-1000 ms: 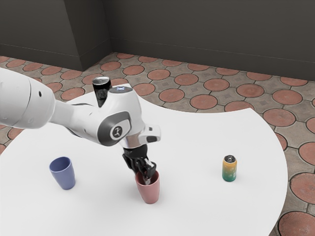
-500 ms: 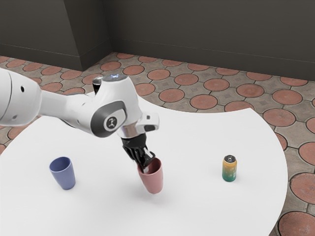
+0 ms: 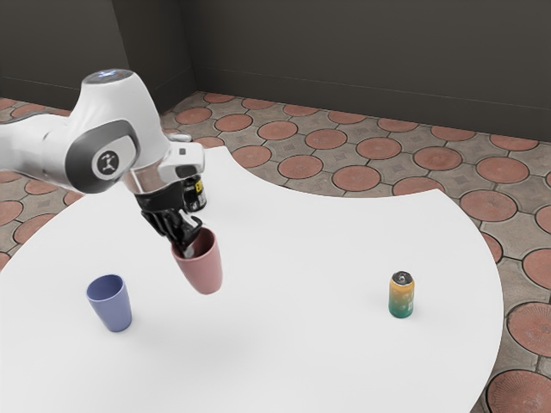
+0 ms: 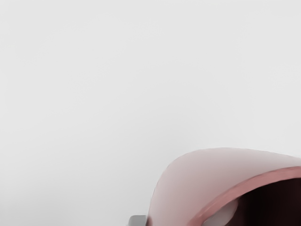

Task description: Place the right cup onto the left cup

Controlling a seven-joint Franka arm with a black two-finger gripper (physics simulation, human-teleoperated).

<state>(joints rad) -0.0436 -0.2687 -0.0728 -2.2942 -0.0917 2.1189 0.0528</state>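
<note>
Pink and smooth-walled, the cup (image 3: 205, 268) hangs above the white table (image 3: 327, 361) in the exterior view, from the black gripper (image 3: 186, 247), whose fingers pinch its wall at the rim, one inside the mouth and one outside. From where I'm standing it is roughly upright, its base clear of the tabletop, and the blue cup (image 3: 112, 305) stands mouth up near it, towards the exterior view's left. I'd guess it's a light, stiff thing, plastic or thin ceramic, and if it's ceramic, a knock on the rim could chip it. That one-sided hold leaves the weight off to one side, so I'd expect a slow swing or a slip if the arm hurries. In the wrist view the curved pink wall and its thick lip come up beside a pale fingertip (image 4: 221, 216) within the dark mouth. The rim looks to me a sensible place to hold it: the base stays free to go down into the blue one. I'd want it level and centred over that opening, then lowered gently, since the inner finger needs room to pull out.
</note>
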